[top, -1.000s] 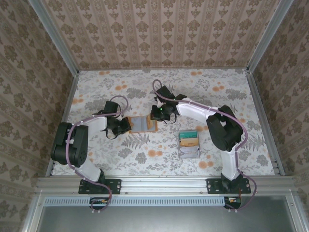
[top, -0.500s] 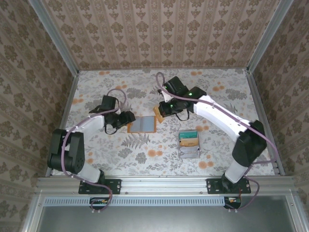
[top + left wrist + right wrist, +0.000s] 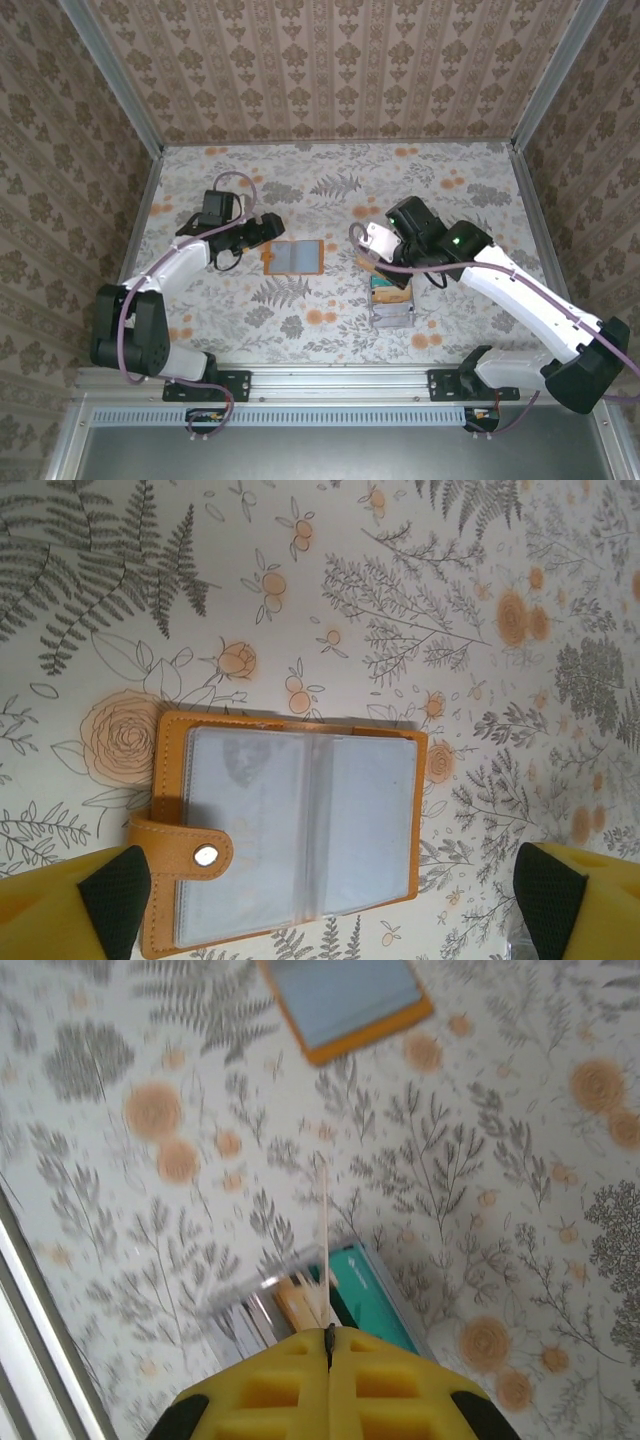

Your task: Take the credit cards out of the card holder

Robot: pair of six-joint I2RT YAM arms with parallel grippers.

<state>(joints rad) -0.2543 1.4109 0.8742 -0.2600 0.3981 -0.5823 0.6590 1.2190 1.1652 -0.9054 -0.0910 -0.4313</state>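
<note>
One open card holder (image 3: 290, 830), one credit card (image 3: 324, 1250) edge-on by one tray (image 3: 392, 318)

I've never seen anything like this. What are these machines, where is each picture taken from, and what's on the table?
Those are two robot arms, bolted at the near edge of the table, each ending in a two-finger gripper. The wide picture comes from a camera fixed above and behind them; the other two come from cameras on the wrists, so each shows its own yellow fingers. On the flowered table lies an orange wallet, opened flat, grey-blue sleeves up. The left gripper stands wide open beside it, holding nothing. The right gripper is shut on a thin card, seen edge-on, above a grey tray with a teal card in it.
</note>
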